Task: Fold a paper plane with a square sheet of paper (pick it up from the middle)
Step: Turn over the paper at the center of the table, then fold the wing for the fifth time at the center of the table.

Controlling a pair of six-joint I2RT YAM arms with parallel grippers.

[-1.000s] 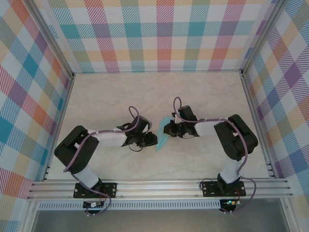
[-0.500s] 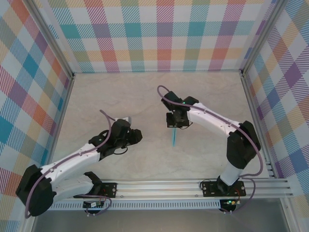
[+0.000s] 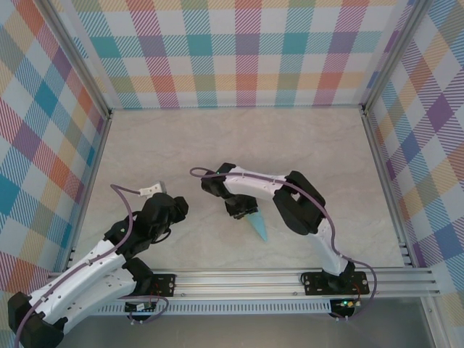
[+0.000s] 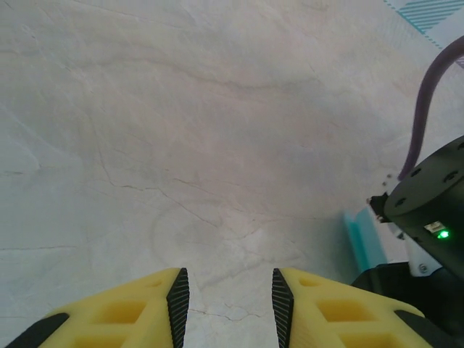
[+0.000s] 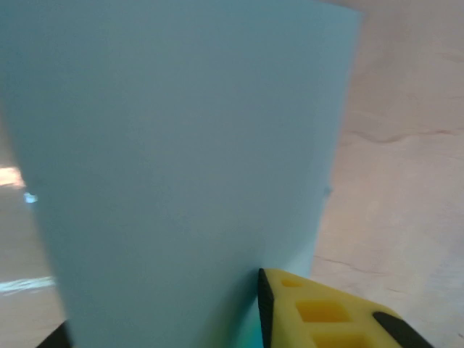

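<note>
The folding is looking finished: the paper plane point(image 3: 257, 226) is lying mid-table point(image 3: 181, 145), its broad end sitting between the right gripper's point(image 3: 245, 212) fingers point(image 5: 312, 312), though I cannot tell whether they are clamping it or letting go. The left gripper point(image 4: 230, 290) is hovering nearby, fingers apart and empty. The next move is probably calling for a clean release and a lift away without dragging the plane.

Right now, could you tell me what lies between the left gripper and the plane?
Bare table separates left gripper from plane, per the top view.
</note>
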